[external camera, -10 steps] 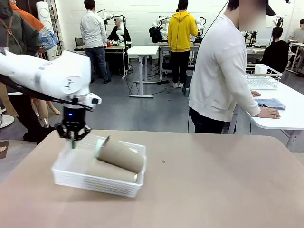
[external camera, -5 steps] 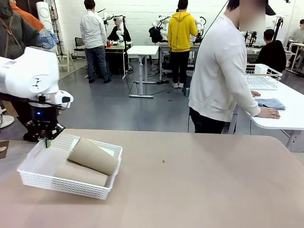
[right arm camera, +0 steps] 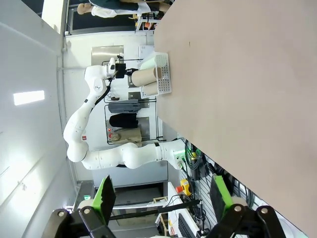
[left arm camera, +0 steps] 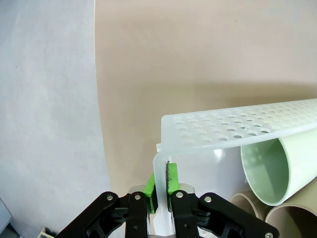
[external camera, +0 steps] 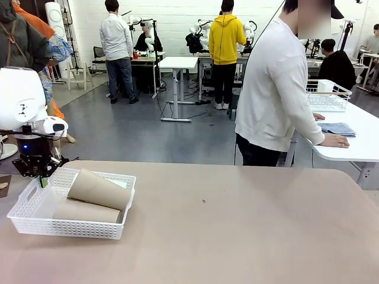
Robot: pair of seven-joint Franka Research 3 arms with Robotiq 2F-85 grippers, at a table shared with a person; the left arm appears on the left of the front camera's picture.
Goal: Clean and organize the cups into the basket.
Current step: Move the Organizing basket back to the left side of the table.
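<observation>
Basket (external camera: 35, 222): white perforated plastic, slightly translucent. Cups (external camera: 98, 189): matt tan-brown; 1 mint-green, smooth (left arm camera: 265, 171). Table (external camera: 249, 231): matt beige, smooth.

A: Front cam, where do I have it?
B: On my side, facing across the table (external camera: 249, 225) at the person (external camera: 275, 89).
A: Wrists?
B: Left wrist sits tight on the basket (left arm camera: 237, 121) rim; right hangs far off, rolled sideways. All three share that basket (right arm camera: 163, 74).
</observation>
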